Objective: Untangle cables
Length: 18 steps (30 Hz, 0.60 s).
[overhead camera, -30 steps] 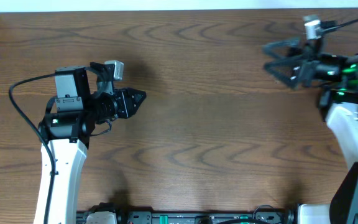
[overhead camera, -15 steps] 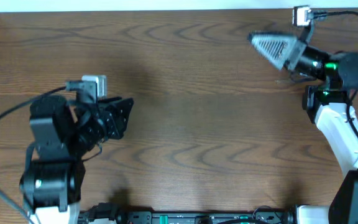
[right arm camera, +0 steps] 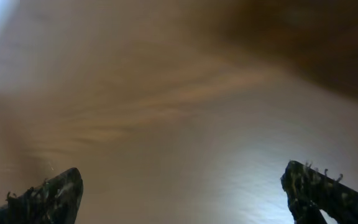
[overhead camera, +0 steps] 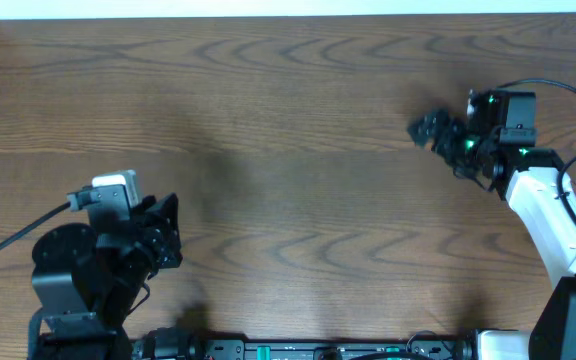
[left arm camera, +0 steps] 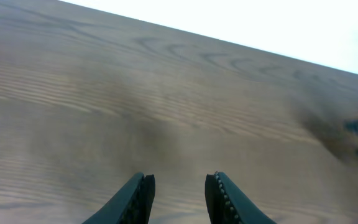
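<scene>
Brown wood-grain table (overhead camera: 308,150), left tool (left arm camera: 179,182) narrowly parted, right tool (right arm camera: 180,179) spread wide

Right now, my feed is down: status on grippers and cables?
Left gripper nearly shut, empty. Right gripper wide open, empty. Black cables on both arms in the overhead view. Only bare wood table between the arms.

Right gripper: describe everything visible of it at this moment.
The right gripper is dark, with two fingers whose inner edges look toothed. Its jaws stand wide open, nothing between them, only the wooden table beneath. From overhead it looks blurred, pointing left over the table's far right part, at the end of a white arm. It appears to touch nothing.
</scene>
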Each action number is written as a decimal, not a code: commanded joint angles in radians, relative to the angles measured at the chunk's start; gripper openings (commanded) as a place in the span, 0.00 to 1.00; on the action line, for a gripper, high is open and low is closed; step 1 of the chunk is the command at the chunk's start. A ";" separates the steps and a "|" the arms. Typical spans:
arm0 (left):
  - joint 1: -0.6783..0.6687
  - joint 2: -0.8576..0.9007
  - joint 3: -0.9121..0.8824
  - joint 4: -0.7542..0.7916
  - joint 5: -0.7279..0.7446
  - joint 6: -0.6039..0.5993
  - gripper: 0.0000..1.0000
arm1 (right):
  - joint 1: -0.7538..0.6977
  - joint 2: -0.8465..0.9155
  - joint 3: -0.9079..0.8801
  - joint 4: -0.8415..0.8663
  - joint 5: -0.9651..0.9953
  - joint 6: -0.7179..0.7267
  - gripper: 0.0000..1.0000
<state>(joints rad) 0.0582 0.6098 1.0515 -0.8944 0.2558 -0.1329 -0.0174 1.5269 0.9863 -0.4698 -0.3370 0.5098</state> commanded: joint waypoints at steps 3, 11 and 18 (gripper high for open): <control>0.004 -0.054 0.013 -0.005 -0.067 0.005 0.33 | 0.021 -0.193 0.008 -0.134 0.246 -0.219 0.99; 0.004 -0.061 0.013 -0.002 -0.067 0.006 0.33 | 0.051 -0.691 0.008 -0.244 0.296 -0.257 0.99; 0.004 -0.061 0.013 -0.002 -0.085 0.043 0.33 | 0.051 -1.108 0.007 -0.296 0.464 -0.354 0.99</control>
<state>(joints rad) 0.0582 0.5526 1.0515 -0.8959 0.1944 -0.1272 0.0303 0.5217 0.9909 -0.7506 0.0170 0.2100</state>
